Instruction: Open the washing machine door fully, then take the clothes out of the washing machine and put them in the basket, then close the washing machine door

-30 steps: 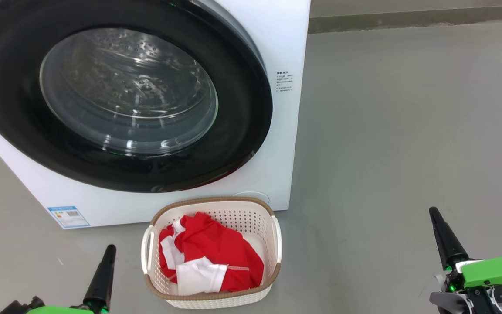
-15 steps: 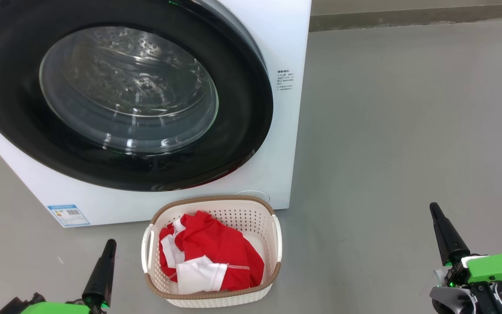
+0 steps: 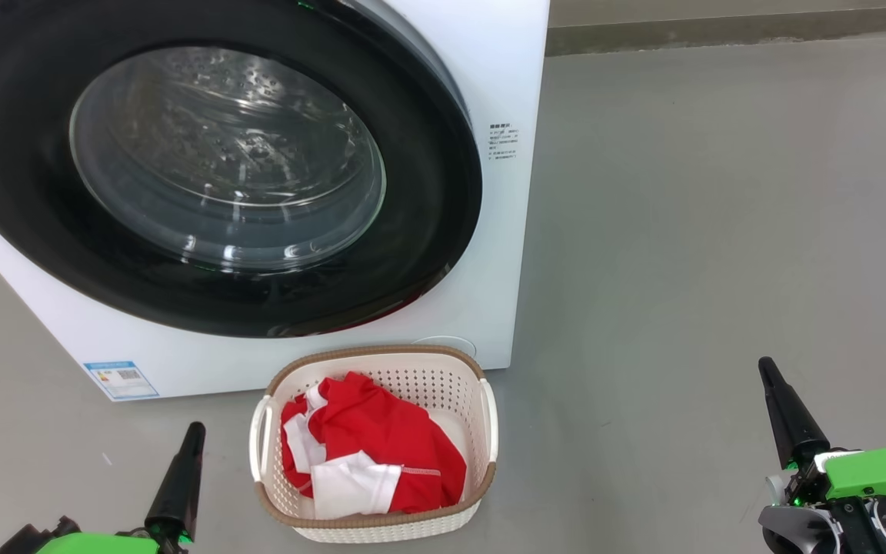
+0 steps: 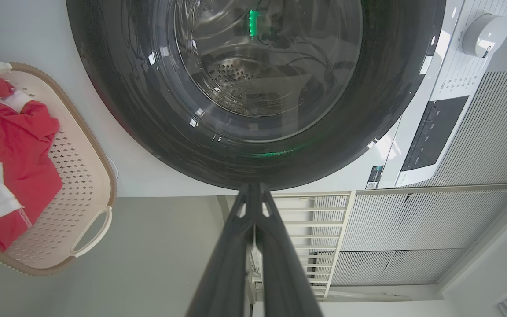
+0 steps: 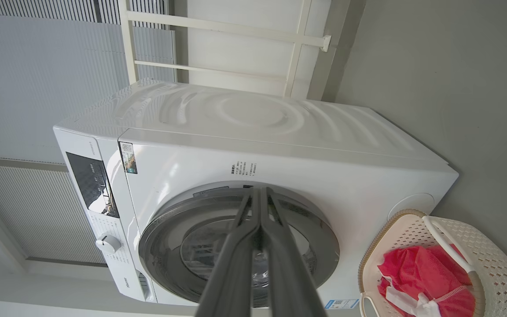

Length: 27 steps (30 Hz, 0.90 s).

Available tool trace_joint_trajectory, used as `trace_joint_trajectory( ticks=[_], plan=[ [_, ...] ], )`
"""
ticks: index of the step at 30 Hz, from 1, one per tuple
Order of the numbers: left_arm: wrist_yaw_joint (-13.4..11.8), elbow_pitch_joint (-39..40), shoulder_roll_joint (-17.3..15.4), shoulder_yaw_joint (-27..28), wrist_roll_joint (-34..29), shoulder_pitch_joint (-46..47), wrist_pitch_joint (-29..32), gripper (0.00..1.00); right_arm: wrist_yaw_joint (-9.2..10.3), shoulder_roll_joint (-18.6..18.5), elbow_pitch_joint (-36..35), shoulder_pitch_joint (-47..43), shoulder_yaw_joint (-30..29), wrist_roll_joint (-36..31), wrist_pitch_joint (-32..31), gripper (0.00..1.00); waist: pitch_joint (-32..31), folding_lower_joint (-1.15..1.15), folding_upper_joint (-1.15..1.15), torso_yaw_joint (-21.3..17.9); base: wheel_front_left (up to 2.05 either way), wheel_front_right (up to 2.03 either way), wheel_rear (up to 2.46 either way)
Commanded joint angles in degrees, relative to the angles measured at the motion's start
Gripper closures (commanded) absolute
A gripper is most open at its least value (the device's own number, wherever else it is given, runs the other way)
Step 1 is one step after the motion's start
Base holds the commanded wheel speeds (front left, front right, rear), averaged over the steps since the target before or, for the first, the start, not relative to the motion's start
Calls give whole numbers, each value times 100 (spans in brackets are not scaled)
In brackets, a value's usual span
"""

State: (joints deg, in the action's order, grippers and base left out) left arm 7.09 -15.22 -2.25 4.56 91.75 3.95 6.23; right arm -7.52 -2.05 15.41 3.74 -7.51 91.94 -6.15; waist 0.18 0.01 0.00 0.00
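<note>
Head view:
- left tool [image 3: 195, 428] low left, fingers pressed together into one dark spike, holding nothing.
- right tool [image 3: 764, 366] low right, same: closed, empty, over bare floor [image 3: 681, 231].
- basket [image 3: 428, 385] sits on the floor between the two tools, just right of the left tool and well apart from the right one.
- clothes [image 3: 381, 438] lie in the basket: red fabric with white panels, bunched toward the side nearer the left tool.
- washing machine [image 3: 489, 292] stands ahead of the left tool, past its tip, with the basket right up against its front base. Can't tell if they touch.
- door [image 3: 428, 231] looks closed, black rim flat against the white front. Dimpled drum shows through the glass.
- blue label [image 3: 121, 380] on the machine's lower front, just ahead of the left tool's tip.

Left wrist view:
- left tool's fingers run up from bottom centre with no gap between them.
- tip lines up with the edge of the door's black rim; can't tell if it touches.
- door glass and drum straight ahead of the tip.
- basket with the clothes off to the view's left of the fingers.
- control panel [image 4: 434, 132] and knob [image 4: 484, 28] off to the right.

Right wrist view:
- right tool's fingers together, nothing between them.
- tip points at the machine's front, over the door rim in the picture, machine well ahead.
- basket with red clothes sits lower right of the fingers, against the machine's base.
- knob and panel lie left of the fingers.
</note>
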Motion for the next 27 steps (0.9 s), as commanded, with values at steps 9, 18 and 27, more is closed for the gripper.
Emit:
trace_joint_trajectory(
  ticks=[9,18,27],
  plan=[
    [40,116,-63,197,41,224,26,100,3,-83,-138,245,99,23,-34,100,0,0,0,0,0,0,0],
    [40,117,-63,196,41,224,26,100,3,-83,-138,245,99,23,-34,100,0,0,0,0,0,0,0],
    [40,117,-63,196,41,224,26,100,3,-83,-138,245,99,23,-34,100,0,0,0,0,0,0,0]
  ],
)
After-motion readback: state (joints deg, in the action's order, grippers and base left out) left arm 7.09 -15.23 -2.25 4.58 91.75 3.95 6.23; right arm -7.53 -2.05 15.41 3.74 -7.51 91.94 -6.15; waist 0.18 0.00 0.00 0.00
